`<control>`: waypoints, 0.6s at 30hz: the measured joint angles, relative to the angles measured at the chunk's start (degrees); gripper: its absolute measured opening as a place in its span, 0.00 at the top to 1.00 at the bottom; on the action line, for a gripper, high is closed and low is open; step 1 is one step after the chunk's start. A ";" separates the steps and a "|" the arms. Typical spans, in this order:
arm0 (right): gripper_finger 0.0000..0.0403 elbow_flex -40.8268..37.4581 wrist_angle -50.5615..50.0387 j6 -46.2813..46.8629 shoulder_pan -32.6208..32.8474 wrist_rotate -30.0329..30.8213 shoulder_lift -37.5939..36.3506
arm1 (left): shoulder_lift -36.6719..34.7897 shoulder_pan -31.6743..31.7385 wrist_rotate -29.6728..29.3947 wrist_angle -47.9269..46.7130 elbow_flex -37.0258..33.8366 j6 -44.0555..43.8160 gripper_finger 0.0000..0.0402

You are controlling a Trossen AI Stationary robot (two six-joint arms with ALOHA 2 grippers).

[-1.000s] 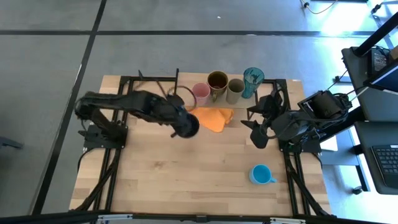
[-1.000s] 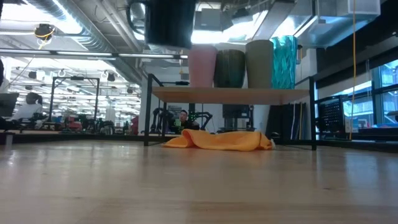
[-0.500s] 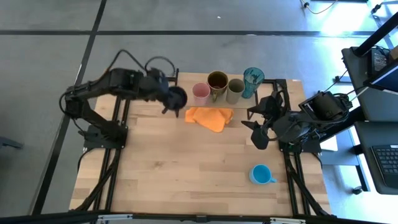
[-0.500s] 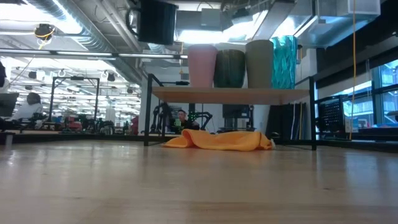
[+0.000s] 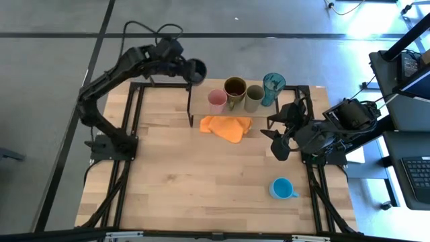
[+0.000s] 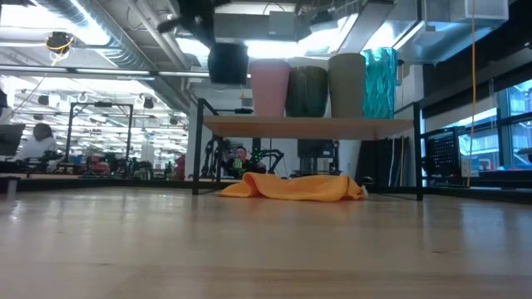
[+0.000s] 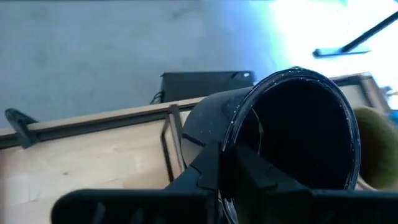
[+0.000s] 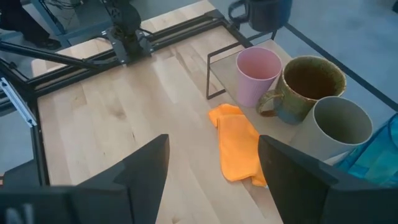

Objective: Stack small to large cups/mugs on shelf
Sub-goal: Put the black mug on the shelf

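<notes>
Movement of the left gripper (image 5: 187,69) is the main change: a second ago it hung over the middle of the table beside the orange cloth (image 5: 228,127); now it is at about 11 o'clock, past the far edge of the low light-wood shelf on thin black legs (image 6: 307,126). Its jaws pinch the black mug (image 5: 196,70) at the rim, and the mug hangs in the air just beside the pink cup (image 5: 217,101), not yet on the board. I judge that the mug is being brought to the free end of the row, so setting it down is the step in hand.

On the shelf I count four vessels: the pink cup, one mustard-brown mug (image 5: 235,88), one olive-grey cup (image 5: 254,95) and one tall teal patterned tumbler (image 5: 273,85). One light blue mug (image 5: 282,188) waits on the tabletop at 5 o'clock. The right gripper (image 5: 279,138) rests at 3 o'clock with jaws spread wide, holding nothing.
</notes>
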 joint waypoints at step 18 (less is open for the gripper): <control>0.38 -0.02 0.00 1.46 0.09 1.26 0.00 | 9.45 2.03 3.24 7.30 0.00 -1.39 0.96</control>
